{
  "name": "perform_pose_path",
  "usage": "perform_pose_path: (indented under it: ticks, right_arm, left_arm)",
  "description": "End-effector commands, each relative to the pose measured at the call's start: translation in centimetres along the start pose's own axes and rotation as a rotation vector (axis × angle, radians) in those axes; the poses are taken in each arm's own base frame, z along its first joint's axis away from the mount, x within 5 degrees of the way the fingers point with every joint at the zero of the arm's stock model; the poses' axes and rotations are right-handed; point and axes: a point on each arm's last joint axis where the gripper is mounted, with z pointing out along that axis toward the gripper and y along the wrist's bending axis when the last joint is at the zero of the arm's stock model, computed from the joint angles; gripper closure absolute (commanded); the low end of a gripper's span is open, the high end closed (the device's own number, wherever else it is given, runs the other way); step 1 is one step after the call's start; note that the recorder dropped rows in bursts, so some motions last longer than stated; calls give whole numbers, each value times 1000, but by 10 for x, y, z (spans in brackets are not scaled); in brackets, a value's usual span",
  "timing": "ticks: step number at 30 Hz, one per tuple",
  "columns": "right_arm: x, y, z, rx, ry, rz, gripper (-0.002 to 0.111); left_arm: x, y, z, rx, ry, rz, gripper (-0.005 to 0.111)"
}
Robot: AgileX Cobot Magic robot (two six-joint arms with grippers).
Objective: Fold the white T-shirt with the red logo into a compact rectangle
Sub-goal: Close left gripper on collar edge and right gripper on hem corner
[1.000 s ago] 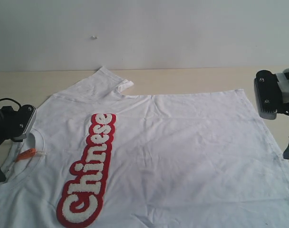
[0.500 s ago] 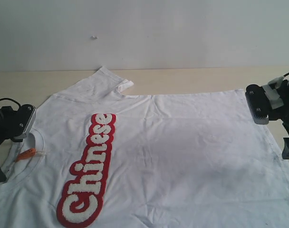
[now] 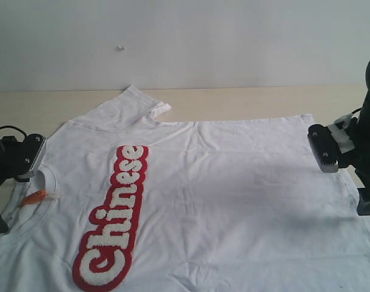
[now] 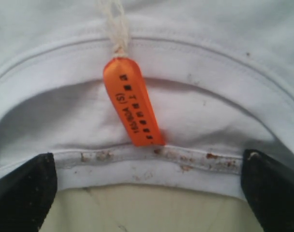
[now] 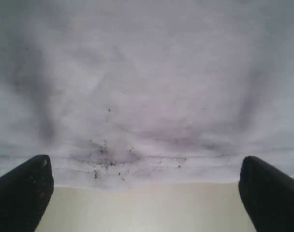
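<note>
Shirt [image 3: 233, 201] lay spread flat and face up on the table [image 3: 246, 100], filling the middle and lower part of the exterior frame, with its neck at the left edge and its hem [image 3: 331, 182] toward the right. One sleeve [image 3: 133, 103] reached into the upper left, its cuff turned over. Across the chest ran the logo [image 3: 115, 219], climbing from the lower left toward the left centre, red with white letters. Just left of the logo sat the collar [image 3: 48, 182], and inside it the orange tag [image 3: 33, 198].

At the left edge the left gripper [image 3: 17, 188] stood over the collar with its jaws wide apart, holding nothing. Its wrist view showed the collar's edge running between the two black fingertips [image 4: 23, 193] and the tag hanging from a pale string [image 4: 115, 24]. Whether the tips touched the cloth could not be told.

At the right edge the right gripper [image 3: 346, 176] stood over the hem, jaws likewise spread wide and empty. Its wrist view showed the hem between the fingertips [image 5: 270, 193], marked with small dark specks [image 5: 103, 162], and bare table just past it. A pale wall [image 3: 203, 42] filled the top of the frame.
</note>
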Motion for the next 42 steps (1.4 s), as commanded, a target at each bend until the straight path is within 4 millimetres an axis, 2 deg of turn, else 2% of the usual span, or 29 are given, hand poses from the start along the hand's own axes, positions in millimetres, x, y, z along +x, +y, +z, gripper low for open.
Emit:
perform_pose_path:
  ticks: [1,5,9,16,28,42]
  right_arm:
    - [4,-6,5,28,1,-7,4]
    - [12,-7,12,25,-2,13,4]
    - [17,-12,10,50,-39,42,4]
    - [14,-16,3,42,-80,47,4]
    - [12,-14,22,-27,-78,44,4]
    - [12,-14,22,-23,-78,44,4]
  left_arm:
    - [-1,0,8,3,-17,-28,2]
    - [-1,0,8,3,-17,-28,2]
    - [-1,0,9,6,-17,-28,2]
    - [-1,0,9,6,-17,-28,2]
    - [-1,0,9,2,-17,-28,2]
    - [-1,1,9,-5,-16,-28,2]
